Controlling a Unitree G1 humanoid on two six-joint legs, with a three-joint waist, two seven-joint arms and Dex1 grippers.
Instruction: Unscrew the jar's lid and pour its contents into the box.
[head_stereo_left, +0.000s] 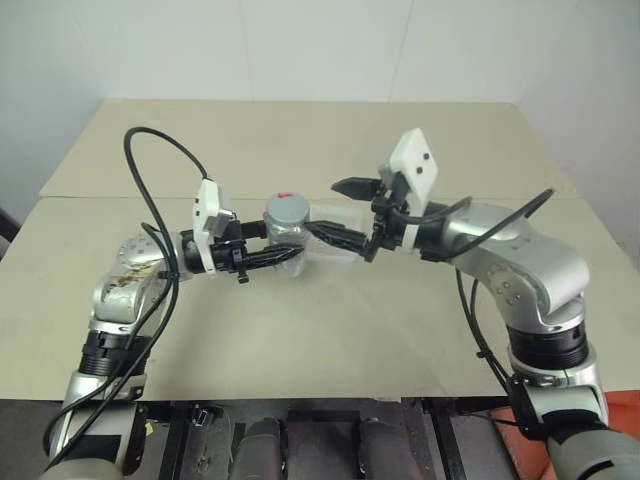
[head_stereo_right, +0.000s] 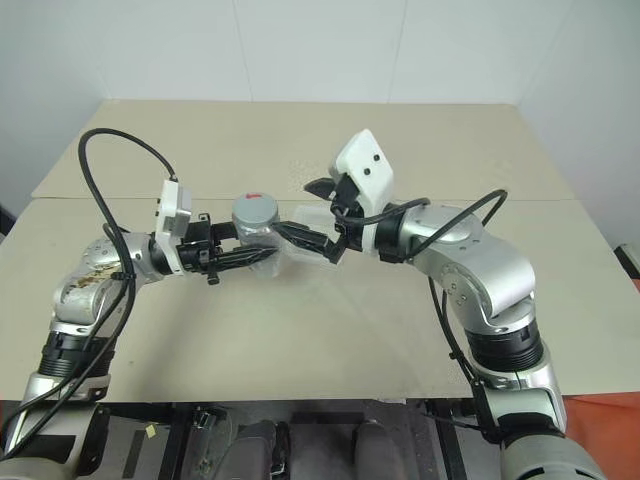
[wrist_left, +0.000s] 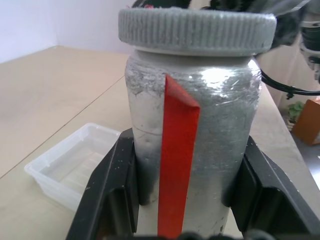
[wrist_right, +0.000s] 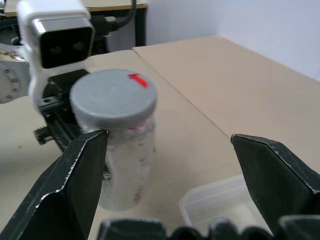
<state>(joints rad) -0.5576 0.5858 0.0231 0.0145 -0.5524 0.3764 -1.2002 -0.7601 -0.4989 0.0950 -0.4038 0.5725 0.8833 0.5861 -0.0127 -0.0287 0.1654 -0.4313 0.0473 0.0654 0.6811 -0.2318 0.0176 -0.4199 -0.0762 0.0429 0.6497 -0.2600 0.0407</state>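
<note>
My left gripper (head_stereo_left: 290, 253) is shut on the jar (head_stereo_left: 283, 233) and holds it upright above the table. The jar (wrist_left: 210, 145) is cloudy, with a red stripe down its side, and black fingers (wrist_left: 107, 190) press on both sides. The grey lid (head_stereo_left: 285, 208) with a red mark sits on top of the jar. My right gripper (head_stereo_left: 324, 207) is open just right of the lid (wrist_right: 112, 97), level with it and not touching. The box (wrist_right: 220, 205), a clear shallow tray, lies on the table below my right gripper. The contents are hidden behind the cloudy wall.
The beige table (head_stereo_left: 300, 330) is made of two boards with a seam running across behind the arms. Black cables (head_stereo_left: 150, 180) loop up from both wrists. White walls stand behind the table's far edge.
</note>
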